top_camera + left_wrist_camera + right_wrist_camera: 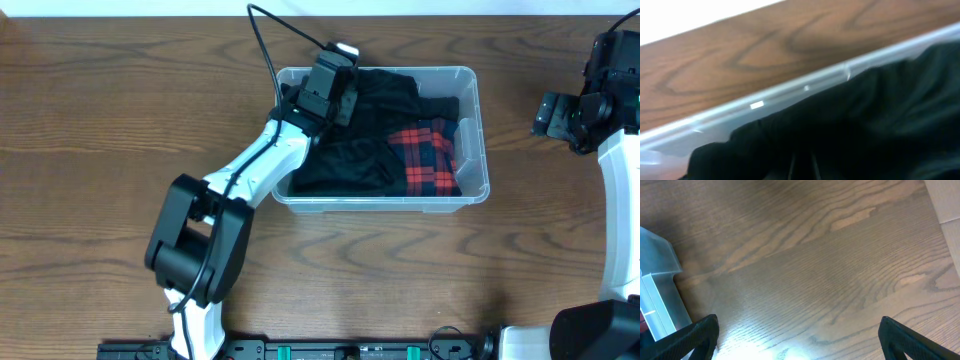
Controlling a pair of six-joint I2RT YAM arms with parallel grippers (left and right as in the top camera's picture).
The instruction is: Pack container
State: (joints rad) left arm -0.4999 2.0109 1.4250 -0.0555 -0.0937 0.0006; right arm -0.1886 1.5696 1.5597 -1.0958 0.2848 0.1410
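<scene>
While the large clear rectangular plastic container (478, 130) lay mid-table, long axis left-right, the left gripper (335, 95), pressed together, sat inside its rear-left corner against black clothing (350, 165); the right gripper (799, 325), spread wide, hung well apart rightward.

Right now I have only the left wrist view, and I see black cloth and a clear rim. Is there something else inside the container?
Observer: Yes. A red plaid cloth lies in the right part of the container, beside the black cloth.
Operator: And where is the right gripper?
Observer: The right gripper hangs over bare table, to the right of the container and outside it.
Operator: Does it hold something?
Observer: No, its jaws stand wide open with nothing between them.
</scene>
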